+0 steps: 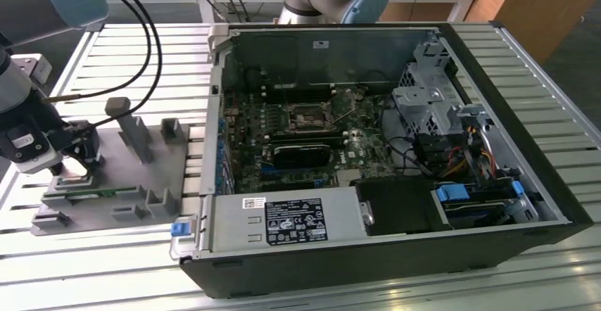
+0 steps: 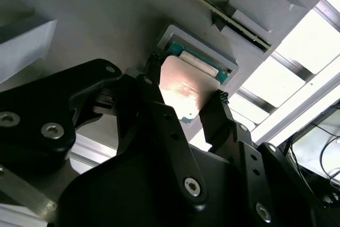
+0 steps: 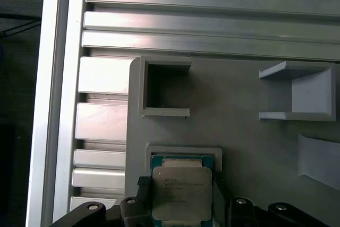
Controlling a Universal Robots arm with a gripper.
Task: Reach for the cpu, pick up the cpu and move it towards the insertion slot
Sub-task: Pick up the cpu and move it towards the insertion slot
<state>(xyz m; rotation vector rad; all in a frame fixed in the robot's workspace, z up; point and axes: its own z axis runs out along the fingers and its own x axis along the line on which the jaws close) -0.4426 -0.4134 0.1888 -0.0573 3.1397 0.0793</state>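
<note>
1. End effector [image 1: 80, 167] sits low over the grey fixture [image 1: 103, 177] at the exterior view's left, well apart from the open case [image 1: 376, 262].
2. It is clenched on the cpu [image 2: 183, 91]. In the second wrist view its black fingers [image 2: 223, 120] press against two opposite edges of the chip.
3. The first wrist view shows the same grasp, with the cpu [image 3: 182, 192] flanked by the end effector [image 3: 180, 183] and its silvery top facing the camera.
4. The cpu is at a shallow square recess of the fixture [image 3: 239, 147], with a green edge showing along one side. Whether the chip rests in the recess or has lifted clear of it, I cannot tell.
5. The slot [image 1: 308, 118] lies inside the case on the motherboard, a dark centre in a silvery frame, far from the cpu toward the exterior view's right.
6. A thin green memory strip [image 1: 103, 193] lies on the fixture just beside the end effector.
7. Fixture and case both rest on a slatted metal desk [image 1: 112, 269].
8. Black cables [image 1: 141, 43] run from the arm across the desk behind the fixture.
</note>
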